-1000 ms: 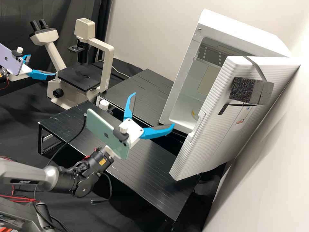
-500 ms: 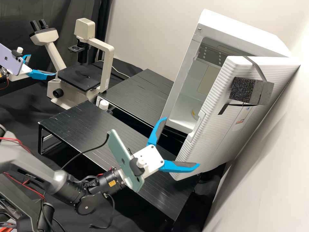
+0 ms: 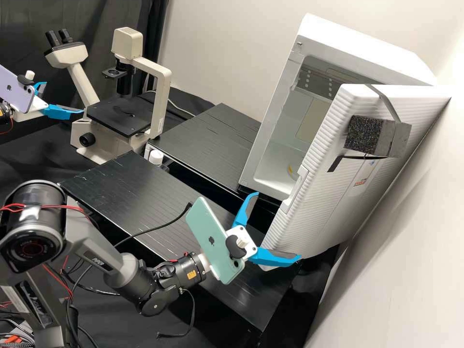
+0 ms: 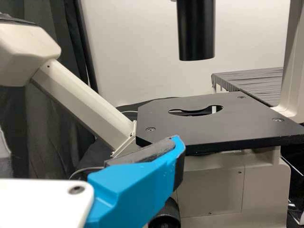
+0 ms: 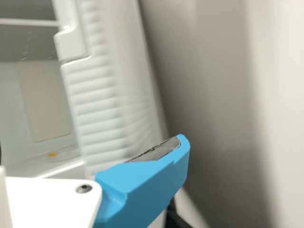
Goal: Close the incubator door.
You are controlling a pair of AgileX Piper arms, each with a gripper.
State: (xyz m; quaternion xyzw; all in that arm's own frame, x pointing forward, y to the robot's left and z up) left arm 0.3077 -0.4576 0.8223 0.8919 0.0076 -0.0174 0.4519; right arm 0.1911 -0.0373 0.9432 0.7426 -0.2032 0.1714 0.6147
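Near the lower free corner of the incubator door [image 3: 314, 217], the right tool [image 3: 276, 227] hangs with its two blue fingers spread wide and nothing between them. One finger [image 3: 278, 257] overlaps that corner in the high view, though whether the two touch I cannot tell; the other [image 3: 244, 212] points toward the incubator's opening. The door stands well open, just beyond the right tool, its ribbed outer face turned away from the chamber. Its handle recess [image 3: 296, 191] and the dark foam block [image 3: 365, 135] strapped to it are both higher than the tool. Past the tool's upper finger sits the incubator [image 3: 362, 46], with something small and yellow [image 3: 291, 170] on its chamber floor. Behind the fingers, a pale green phone [image 3: 212, 241] is mounted on the same arm, above the front slatted black surface [image 3: 145, 193].

Well apart from all this, the left tool [image 3: 65, 97] also has its fingers parted, empty, beside the cream microscope [image 3: 159, 96]. In the left wrist view, one blue finger [image 4: 133, 190] is in front of the black microscope stage [image 4: 204, 123]; a lilac phone [image 3: 14, 92] rides behind the left tool.
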